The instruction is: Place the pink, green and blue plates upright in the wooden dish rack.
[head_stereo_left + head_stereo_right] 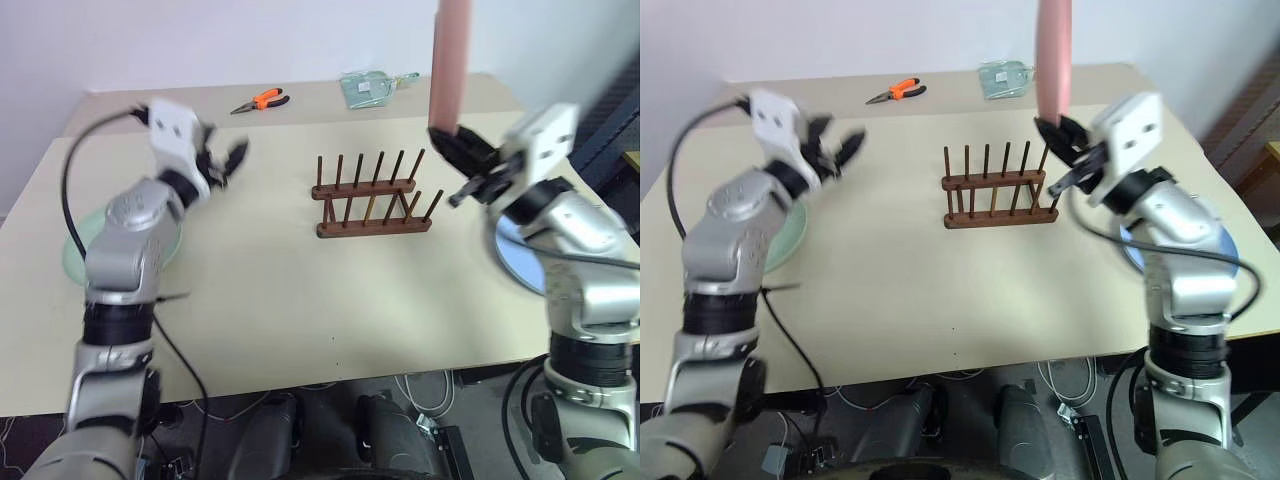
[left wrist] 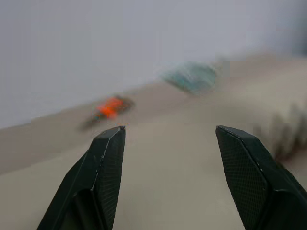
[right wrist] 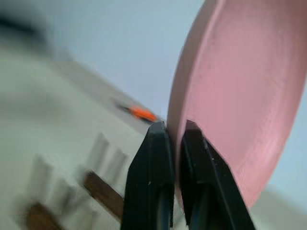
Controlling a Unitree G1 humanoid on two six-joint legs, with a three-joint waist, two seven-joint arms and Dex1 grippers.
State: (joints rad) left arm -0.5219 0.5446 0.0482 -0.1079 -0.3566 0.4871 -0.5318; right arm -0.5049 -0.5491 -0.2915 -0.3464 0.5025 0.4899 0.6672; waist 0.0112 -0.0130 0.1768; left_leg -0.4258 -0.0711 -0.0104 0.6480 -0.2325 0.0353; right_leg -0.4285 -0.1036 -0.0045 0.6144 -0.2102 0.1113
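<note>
My right gripper [image 1: 443,133] is shut on the lower rim of the pink plate [image 1: 451,55], holding it upright and edge-on above the right end of the wooden dish rack [image 1: 372,196]. In the right wrist view the fingers [image 3: 152,158] pinch the pink plate's [image 3: 249,91] rim. No plate stands among the rack's pegs. The blue plate [image 1: 516,258] lies flat on the table under my right arm. The green plate [image 1: 76,255] lies flat at the left, partly hidden by my left arm. My left gripper [image 1: 232,160] hovers open and empty left of the rack, fingers [image 2: 108,158] partly spread.
Orange-handled pliers [image 1: 262,100] and a clear bag with greenish contents [image 1: 370,88] lie at the back of the beige table [image 1: 300,300]. Cables hang below the table's front edge.
</note>
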